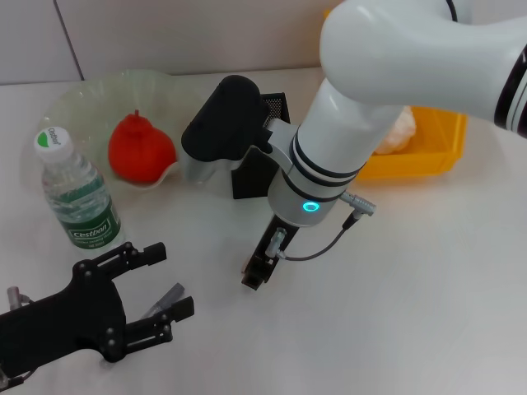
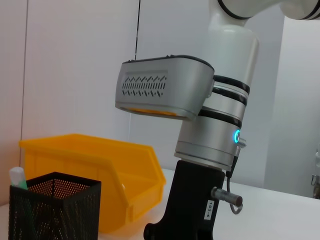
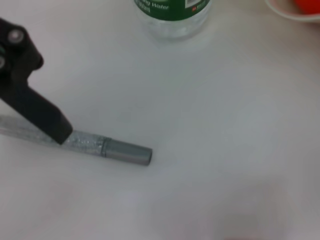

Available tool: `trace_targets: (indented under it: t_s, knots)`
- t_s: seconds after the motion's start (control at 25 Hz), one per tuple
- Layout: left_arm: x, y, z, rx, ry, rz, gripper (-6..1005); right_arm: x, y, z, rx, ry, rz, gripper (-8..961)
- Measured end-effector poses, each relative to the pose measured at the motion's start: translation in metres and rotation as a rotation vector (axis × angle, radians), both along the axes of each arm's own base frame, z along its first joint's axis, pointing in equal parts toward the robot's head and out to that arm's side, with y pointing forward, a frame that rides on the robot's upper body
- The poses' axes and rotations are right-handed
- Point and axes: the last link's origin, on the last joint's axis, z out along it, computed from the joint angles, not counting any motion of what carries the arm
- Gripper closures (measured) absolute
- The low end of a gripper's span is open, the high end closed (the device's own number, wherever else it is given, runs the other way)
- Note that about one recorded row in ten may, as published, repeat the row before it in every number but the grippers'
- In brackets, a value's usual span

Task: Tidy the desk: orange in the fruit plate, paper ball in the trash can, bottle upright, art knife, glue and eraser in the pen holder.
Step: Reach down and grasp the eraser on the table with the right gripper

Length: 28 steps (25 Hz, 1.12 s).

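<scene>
Pale green glass already cradles the orange (image 1: 141,148): it sits in the fruit plate (image 1: 78,92) at the back left of the tabletop (image 1: 412,304), so that part reads as done. The bottle (image 1: 76,193) stands upright just in front of the plate, white cap on top, which also looks finished. A white crumpled mass that appears to be the paper ball (image 1: 397,132) lies in the yellow trash can (image 1: 436,152) behind the right arm, mostly hidden by it. The black mesh pen holder (image 2: 52,210) stands beside the bin; the left wrist view shows a pale-capped item poking above its rim (possibly the glue, though that is not certain), and whether the eraser is inside cannot be told. What seems left is a slim grey, glitter-bodied tool (image 3: 107,148), probably the art knife, lying flat on the tabletop near the front. The left gripper (image 1: 165,284) is well above it with jaws spread wide, grasping nothing, one finger above the tool's body. The right gripper (image 1: 259,267) hangs close to the tabletop in the middle, in front of the pen holder; whether its jaws are released or clenched cannot be told.
</scene>
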Motion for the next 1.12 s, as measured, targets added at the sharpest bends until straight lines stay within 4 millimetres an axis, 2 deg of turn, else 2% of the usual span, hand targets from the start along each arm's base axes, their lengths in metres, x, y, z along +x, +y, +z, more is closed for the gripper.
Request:
trace_targets:
  t_s: [0.32, 0.56, 1.12]
  knots:
    - [0.0009, 0.0010, -0.0002, -0.001, 0.000, -0.004, 195, 0.0007, 0.0003, -0.0005, -0.001, -0.007, 0.001, 519]
    - [0.0010, 0.0010, -0.0004, -0.001, 0.001, -0.004, 196, 0.0030, 0.0027, -0.0003, 0.000, -0.022, -0.004, 701]
    - [0.0001, 0.0001, 0.0001, -0.001, 0.000, -0.002, 196, 0.0003, 0.0005, 0.0006, -0.002, -0.001, -0.008, 704]
